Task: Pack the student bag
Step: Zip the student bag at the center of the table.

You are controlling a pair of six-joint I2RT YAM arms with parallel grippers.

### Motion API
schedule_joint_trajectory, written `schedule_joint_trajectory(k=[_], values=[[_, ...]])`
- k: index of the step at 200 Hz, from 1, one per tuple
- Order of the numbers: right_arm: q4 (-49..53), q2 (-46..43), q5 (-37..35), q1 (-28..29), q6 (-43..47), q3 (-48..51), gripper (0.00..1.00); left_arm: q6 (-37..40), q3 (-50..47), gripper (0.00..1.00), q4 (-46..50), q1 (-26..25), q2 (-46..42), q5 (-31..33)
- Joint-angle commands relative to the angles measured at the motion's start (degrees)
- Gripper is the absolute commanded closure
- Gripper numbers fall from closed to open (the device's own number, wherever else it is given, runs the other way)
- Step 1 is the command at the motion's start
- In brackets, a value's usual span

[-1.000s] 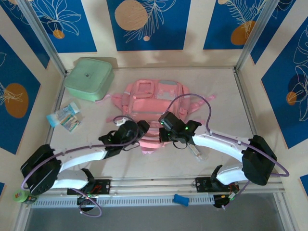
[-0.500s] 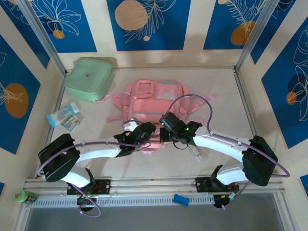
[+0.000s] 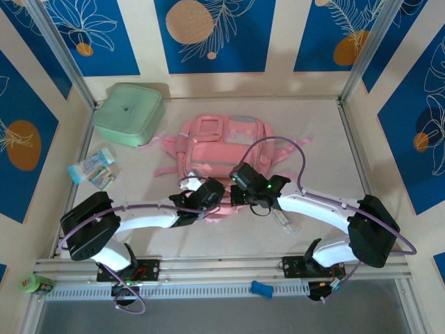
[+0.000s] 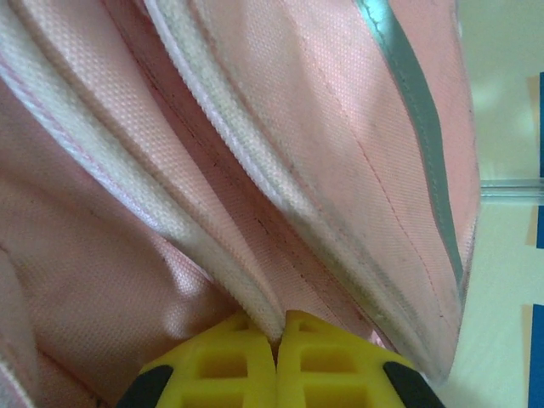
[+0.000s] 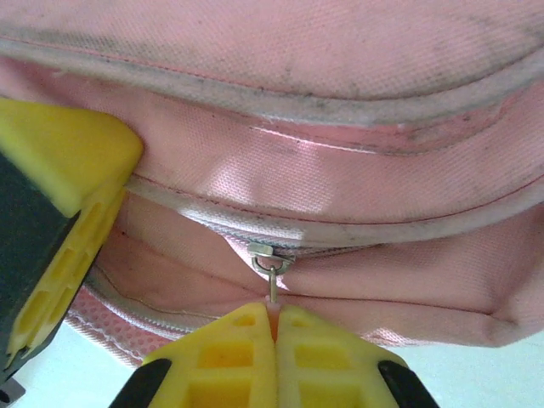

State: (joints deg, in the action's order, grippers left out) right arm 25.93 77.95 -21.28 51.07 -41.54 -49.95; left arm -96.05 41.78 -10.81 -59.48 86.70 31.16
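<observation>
The student bag [image 3: 217, 149] is laid flat mid-table, toward the far edge, its near end under both wrists. Progress is judged early: no compartment is seen gaping, nothing is seen inside, and the mint-green box [image 3: 128, 113] at the far-left corner and the small packets [image 3: 94, 169] by the left edge are left outside.

Opening is in hand. The zip pull [image 5: 272, 270] is pinched by the right gripper [image 5: 276, 327], jaws fully together on it. A piped seam of the bag is nipped by the left gripper [image 4: 276, 340], jaws likewise closed w/ fabric btwn them. Left to do, prob.: zip drawn back, mouth held open, items put in, zip closed.

Cf. a sec. ago: the left arm has been swung in from the left to the bag's near end, and its jaws, then approx. half apart, have been brought together. Right arm, bag and loose items are unmoved.
</observation>
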Motion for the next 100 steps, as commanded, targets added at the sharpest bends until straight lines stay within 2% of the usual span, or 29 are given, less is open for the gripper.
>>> schedule_joint_trajectory(k=[1,35,64,84,100], values=[[5.27,-0.80,-3.17,1.20,-0.34,-1.64,1.00,4.63,-1.39,1.00,0.15,1.16,-3.25,4.54],[7.80,-2.06,-5.94,0.43,-0.69,-0.53,1.00,8.29,-3.50,1.00,7.22,3.41,-9.82,3.96],[8.19,-1.94,-5.86,-2.74,1.49,-1.13,1.00,10.58,-7.39,1.00,7.62,6.54,-14.31,1.00],[9.81,-1.71,-7.40,-4.21,3.22,-2.57,1.00,12.07,-10.28,1.00,8.81,9.65,-18.48,-1.04],[9.56,-1.69,-6.97,-6.28,4.36,-2.78,1.00,16.17,-11.91,1.00,8.97,13.14,-22.02,-4.17]])
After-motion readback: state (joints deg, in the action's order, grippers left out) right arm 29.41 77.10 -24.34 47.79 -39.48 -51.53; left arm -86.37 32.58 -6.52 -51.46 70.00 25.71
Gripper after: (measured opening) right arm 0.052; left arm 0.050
